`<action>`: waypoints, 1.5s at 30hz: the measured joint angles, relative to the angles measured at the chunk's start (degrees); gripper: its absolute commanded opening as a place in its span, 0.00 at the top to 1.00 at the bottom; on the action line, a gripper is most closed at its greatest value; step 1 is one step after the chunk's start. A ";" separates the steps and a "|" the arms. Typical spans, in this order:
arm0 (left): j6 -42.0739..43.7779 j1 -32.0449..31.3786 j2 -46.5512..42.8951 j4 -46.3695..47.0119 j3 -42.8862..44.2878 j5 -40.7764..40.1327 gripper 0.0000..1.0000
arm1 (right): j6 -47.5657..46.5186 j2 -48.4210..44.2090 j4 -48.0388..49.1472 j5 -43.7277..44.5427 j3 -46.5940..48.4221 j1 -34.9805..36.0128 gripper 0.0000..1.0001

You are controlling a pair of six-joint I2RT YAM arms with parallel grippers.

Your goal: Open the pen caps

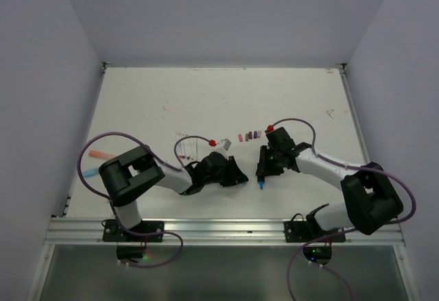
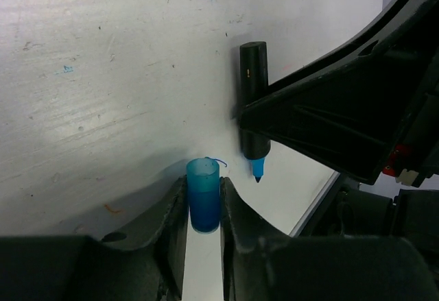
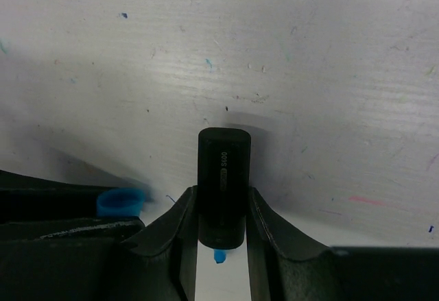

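Grippers, top view: we see left gripper [image 1: 235, 175] and right gripper [image 1: 263, 167] near each other at mid-table, with small pen caps [image 1: 250, 136] in a row beyond them.
Cap, left wrist view: blue cap [image 2: 204, 195] is off its pen, pinched upright between the left gripper's narrow jaws, just beside the black marker [image 2: 253, 75].
Marker, right wrist view: the right gripper clamps the black marker, whose blue nib [image 3: 219, 256] is bare.
Slip risk: we judge the smooth cap could squirt out and roll if the pinch slackens.
Smear risk: the bare nib could ink the table [image 3: 309, 54] if lowered.
Knock risk: the crowded arms could bump each other.
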 measured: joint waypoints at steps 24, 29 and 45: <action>-1.11 0.24 -19.98 -13.77 -6.01 -10.67 0.46 | 0.74 0.48 4.02 -2.60 -0.55 0.07 0.46; 0.17 4.20 -31.15 -22.71 -5.99 -12.79 0.30 | -0.07 -0.87 1.29 -1.31 -0.50 0.09 0.46; 17.14 51.69 -31.95 -53.37 6.38 -12.92 0.35 | -3.67 -8.48 -10.95 0.39 10.51 0.09 0.45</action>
